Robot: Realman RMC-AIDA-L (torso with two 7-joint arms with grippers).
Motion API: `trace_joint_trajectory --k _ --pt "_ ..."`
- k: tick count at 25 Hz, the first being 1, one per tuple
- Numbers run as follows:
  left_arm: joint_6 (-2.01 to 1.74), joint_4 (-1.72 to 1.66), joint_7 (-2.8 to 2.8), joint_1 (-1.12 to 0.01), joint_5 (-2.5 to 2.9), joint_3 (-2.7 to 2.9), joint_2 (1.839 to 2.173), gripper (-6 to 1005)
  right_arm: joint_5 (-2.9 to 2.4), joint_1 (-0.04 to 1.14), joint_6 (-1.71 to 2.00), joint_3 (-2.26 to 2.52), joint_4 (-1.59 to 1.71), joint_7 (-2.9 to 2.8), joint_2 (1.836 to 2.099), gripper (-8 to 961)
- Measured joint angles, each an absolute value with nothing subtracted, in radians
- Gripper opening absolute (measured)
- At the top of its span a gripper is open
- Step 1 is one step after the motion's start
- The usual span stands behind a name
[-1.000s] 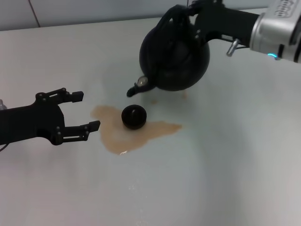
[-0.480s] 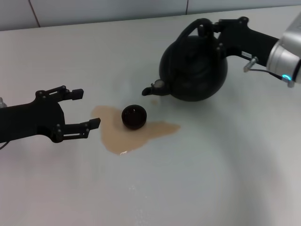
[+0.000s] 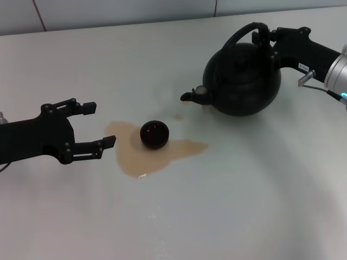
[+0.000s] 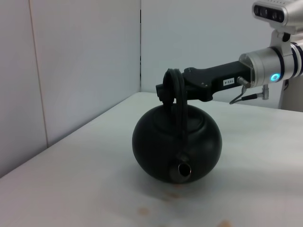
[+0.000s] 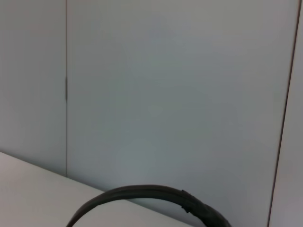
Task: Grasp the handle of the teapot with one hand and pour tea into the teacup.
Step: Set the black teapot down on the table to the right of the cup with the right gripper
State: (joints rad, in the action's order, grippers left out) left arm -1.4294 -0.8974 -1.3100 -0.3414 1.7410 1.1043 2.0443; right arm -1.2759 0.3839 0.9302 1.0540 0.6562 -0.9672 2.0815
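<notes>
The round black teapot (image 3: 244, 81) stands upright on the table at the right, its spout (image 3: 194, 95) pointing left toward the teacup. My right gripper (image 3: 264, 39) is shut on the arched black handle (image 3: 241, 33). From the left wrist view the teapot (image 4: 176, 142) faces me, with the handle (image 4: 176, 94) in the right gripper (image 4: 166, 90). Part of the handle (image 5: 151, 193) arcs across the right wrist view. The tiny black teacup (image 3: 154, 134) sits mid-table in a puddle of light brown tea (image 3: 135, 154). My left gripper (image 3: 99, 125) hovers open to the cup's left, apart from it.
A few small brown drops (image 3: 177, 116) mark the table between cup and teapot. The pale tabletop ends at a tiled wall (image 3: 124, 11) at the back.
The right arm carried the teapot to the right and down, away from the cup, turning it from tilted back to upright. The left arm and the cup stayed put.
</notes>
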Motion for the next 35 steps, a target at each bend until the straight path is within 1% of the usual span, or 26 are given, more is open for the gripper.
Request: trace_joint_trajectory --k 4,22,28,33,35 --pt "-1.430 -0.904 -1.310 -0.342 1.741 1.104 2.044 866 -1.276 0.383 0.924 1.056 0.648 -0.967 2.081 114" --pt "-1.428 -0.913 -1.310 -0.344 1.741 1.104 2.040 866 -1.274 0.382 0.901 1.051 0.637 -0.978 2.079 206" --pt "-1.428 -0.916 -1.310 -0.344 1.741 1.104 2.040 866 -1.267 0.378 0.906 1.033 0.641 -0.984 2.079 333" --pt "-1.428 -0.920 -1.310 -0.344 1.741 1.104 2.041 866 -1.266 0.372 0.911 1.031 0.645 -0.989 2.080 528" --pt "-1.428 -0.921 -1.310 -0.344 1.741 1.104 2.041 866 -1.266 0.370 0.914 1.031 0.645 -0.990 2.080 649"
